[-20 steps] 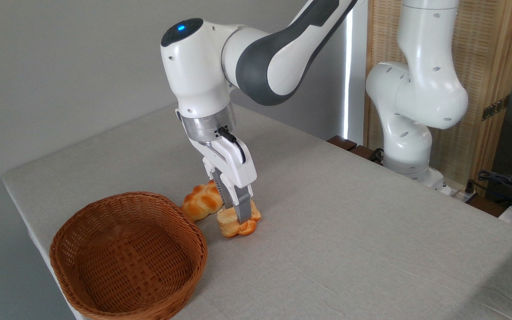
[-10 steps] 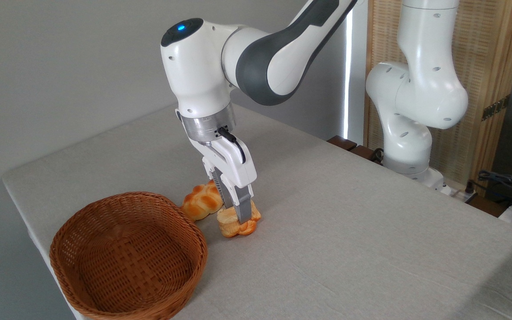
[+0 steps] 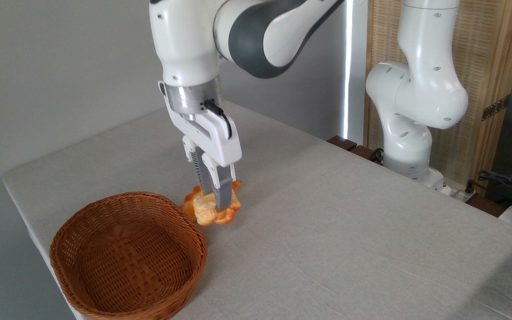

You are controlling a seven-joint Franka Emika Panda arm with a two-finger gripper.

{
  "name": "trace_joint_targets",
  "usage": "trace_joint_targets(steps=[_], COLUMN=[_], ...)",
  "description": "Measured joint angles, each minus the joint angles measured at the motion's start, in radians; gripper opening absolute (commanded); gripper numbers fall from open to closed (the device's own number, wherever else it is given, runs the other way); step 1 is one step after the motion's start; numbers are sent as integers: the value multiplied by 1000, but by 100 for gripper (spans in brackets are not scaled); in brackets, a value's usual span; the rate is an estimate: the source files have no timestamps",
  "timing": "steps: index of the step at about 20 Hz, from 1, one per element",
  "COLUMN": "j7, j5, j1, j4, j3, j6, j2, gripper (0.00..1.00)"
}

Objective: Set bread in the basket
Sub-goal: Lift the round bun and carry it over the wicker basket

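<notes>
Fingers [image 3: 223, 195]: two grey fingers pointing down, pinching the bread between them; we see the near one plainly, the far one only in part.
Gripper [image 3: 217, 205]: white body, hanging upright from the arm's wrist, closed on the bun's upper half.
Bread [image 3: 208, 212]: pale cream top, orange base, held in the fingers just beyond the basket's far right rim. We judge it clear of the cloth, though the view does not show the gap under it for certain.
Braided loaf [image 3: 188, 207]: mostly hidden behind the bread; we see only an orange edge at its left, close to the basket rim, and a tip at its right.
Basket [image 3: 194, 238]: oval brown wicker, thick braided rim, hollow open to above, standing at the near left corner of the table.
Table [image 3: 349, 231]: covered in pale grey cloth; its left edge runs just past the basket, and a wide bare stretch lies to the right and front of the gripper.
Arm base [image 3: 409, 129]: white, at the far right table edge, well apart from the bread.
</notes>
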Motion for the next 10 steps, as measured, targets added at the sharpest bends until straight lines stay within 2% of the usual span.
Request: trace_joint_targets(steps=[4,10], j7=[0,0], j5=[-7,-21], j1=[2,8], j4=[41,48], j3=[1,3], j6=[10,148], j2=[0,7], gripper=[51,51])
